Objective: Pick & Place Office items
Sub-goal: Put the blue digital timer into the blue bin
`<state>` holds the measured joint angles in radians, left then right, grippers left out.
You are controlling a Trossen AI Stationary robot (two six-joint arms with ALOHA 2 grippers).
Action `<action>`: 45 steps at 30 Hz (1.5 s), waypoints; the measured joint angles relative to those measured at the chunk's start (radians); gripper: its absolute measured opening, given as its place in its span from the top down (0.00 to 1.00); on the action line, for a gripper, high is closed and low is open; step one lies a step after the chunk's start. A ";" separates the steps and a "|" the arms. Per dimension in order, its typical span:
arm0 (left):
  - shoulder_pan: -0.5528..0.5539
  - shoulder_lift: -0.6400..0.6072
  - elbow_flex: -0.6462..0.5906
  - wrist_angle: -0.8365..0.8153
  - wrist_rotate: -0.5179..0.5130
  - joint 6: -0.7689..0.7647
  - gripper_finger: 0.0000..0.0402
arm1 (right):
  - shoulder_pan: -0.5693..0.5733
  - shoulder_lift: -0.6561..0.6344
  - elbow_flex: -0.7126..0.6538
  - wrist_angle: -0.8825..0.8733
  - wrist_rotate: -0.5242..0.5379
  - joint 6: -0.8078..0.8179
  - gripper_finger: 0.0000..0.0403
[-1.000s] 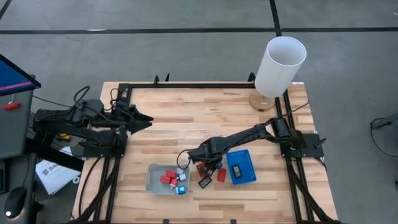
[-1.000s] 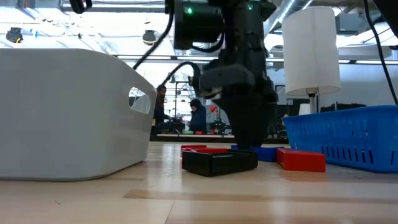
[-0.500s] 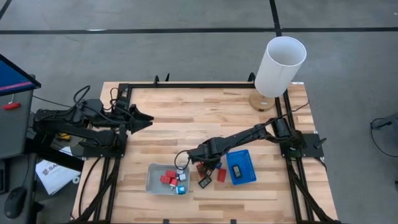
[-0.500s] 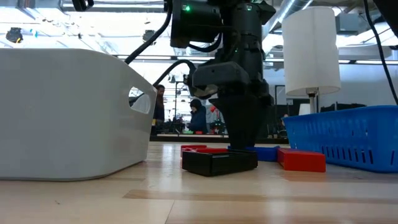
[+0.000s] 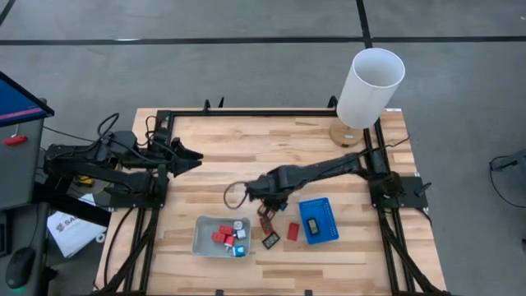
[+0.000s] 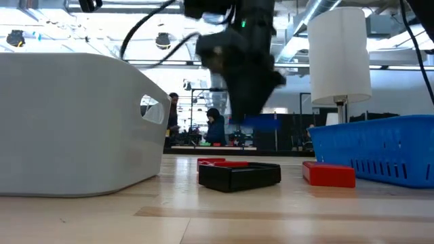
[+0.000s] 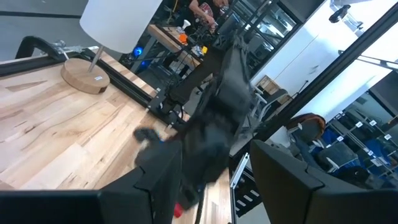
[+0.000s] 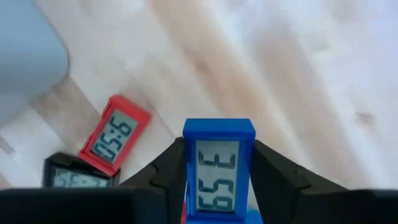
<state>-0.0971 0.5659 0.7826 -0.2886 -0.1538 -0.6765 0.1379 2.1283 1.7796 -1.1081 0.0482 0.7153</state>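
My right gripper (image 5: 264, 205) hangs over the middle of the table, shut on a blue clock (image 8: 219, 163) with a pale digit face; the low view shows that blue clock (image 6: 261, 122) well above the wood. Under it lie a red clock (image 8: 115, 138) and a black clock (image 8: 73, 178), flat on the table. The low view shows the black clock (image 6: 239, 175) and a red block (image 6: 329, 174) resting on the boards. Several red and small pale pieces lie in the grey tray (image 5: 203, 238). My left gripper (image 5: 191, 156) waits open near the table's left edge. My right gripper pinches the blue clock between its two fingers (image 8: 166, 171), one on each long side edge (image 8: 186, 163) of the case. The fingers come from above, pointing down. The clock is lifted clear of the table, its digit face toward the wrist camera.
A blue tray (image 5: 318, 220) with a dark item in it sits right of the gripper; the blue tray's wall (image 6: 393, 149) rises at the right of the low view. The tall white cylinder (image 5: 370, 86) stands on a wooden base at the far right corner. Bare wood lies toward the far edge.
My right gripper has risen from the table with the blue clock, which lay on the boards behind the black clock and now hangs clear above them. The gripper has also shifted slightly toward the far edge. The red and black clocks have stayed in place.
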 joint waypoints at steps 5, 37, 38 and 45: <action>0.000 0.000 0.000 0.000 -0.003 0.006 0.54 | -0.036 -0.082 0.015 -0.105 0.037 0.094 0.66; 0.000 0.000 0.000 -0.002 0.005 0.015 0.54 | 0.323 -0.434 -0.593 0.048 -0.052 1.019 0.65; 0.000 0.000 0.000 -0.002 0.005 0.012 0.54 | 0.326 -0.434 -0.603 0.061 -0.052 1.017 0.65; 0.000 0.000 0.000 -0.002 0.005 -0.008 0.54 | 0.326 -0.433 -0.625 0.096 -0.046 1.013 0.53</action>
<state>-0.0971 0.5663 0.7826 -0.2905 -0.1486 -0.6843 0.4641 1.6950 1.1545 -1.0119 0.0020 1.7283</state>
